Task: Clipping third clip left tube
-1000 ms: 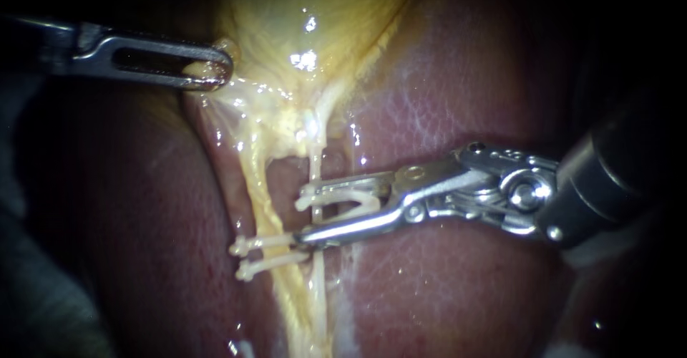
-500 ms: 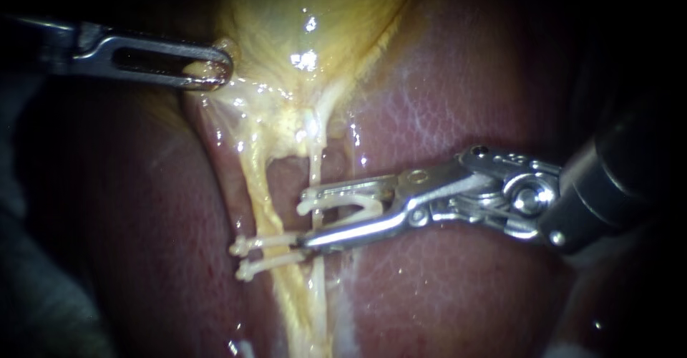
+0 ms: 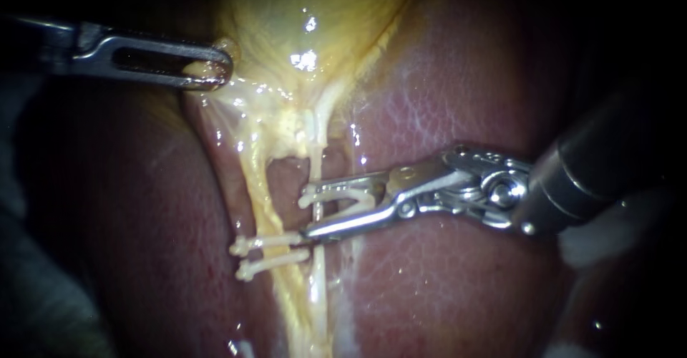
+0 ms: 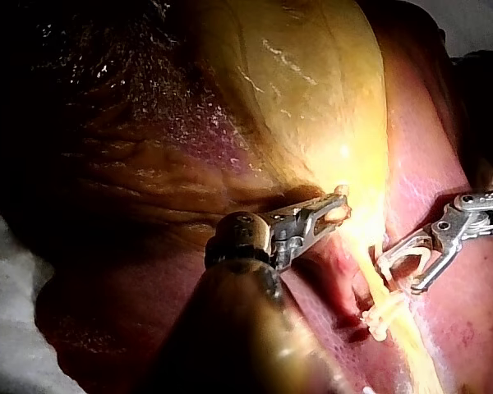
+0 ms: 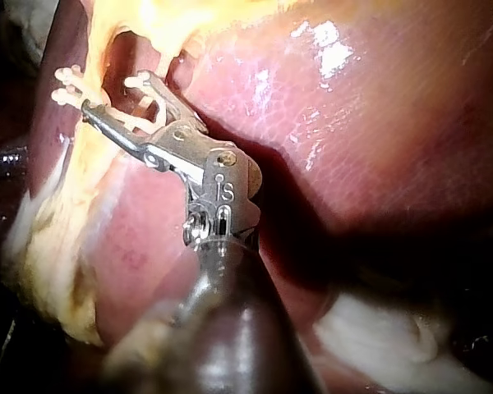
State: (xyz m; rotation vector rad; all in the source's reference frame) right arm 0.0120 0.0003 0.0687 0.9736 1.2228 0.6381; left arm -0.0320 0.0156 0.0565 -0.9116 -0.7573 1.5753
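Over liver [image 3: 444, 286], left instrument [image 3: 215, 68] grips gallbladder [image 3: 308, 14], right instrument [image 3: 312, 211] holds clip [image 3: 342, 199].

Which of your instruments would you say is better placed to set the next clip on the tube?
Right. My right instrument carries an open clip beside the two clips on the tube, while my left instrument grips the gallbladder.

2 clips [image 3: 265, 243] on L tube [image 3: 256, 193], liver [image 3: 444, 286] behind

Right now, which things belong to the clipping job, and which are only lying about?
Job: right instrument, open clip in its jaws, left tube, two placed clips, left instrument holding the gallbladder.
Lying about: liver, white gauze.
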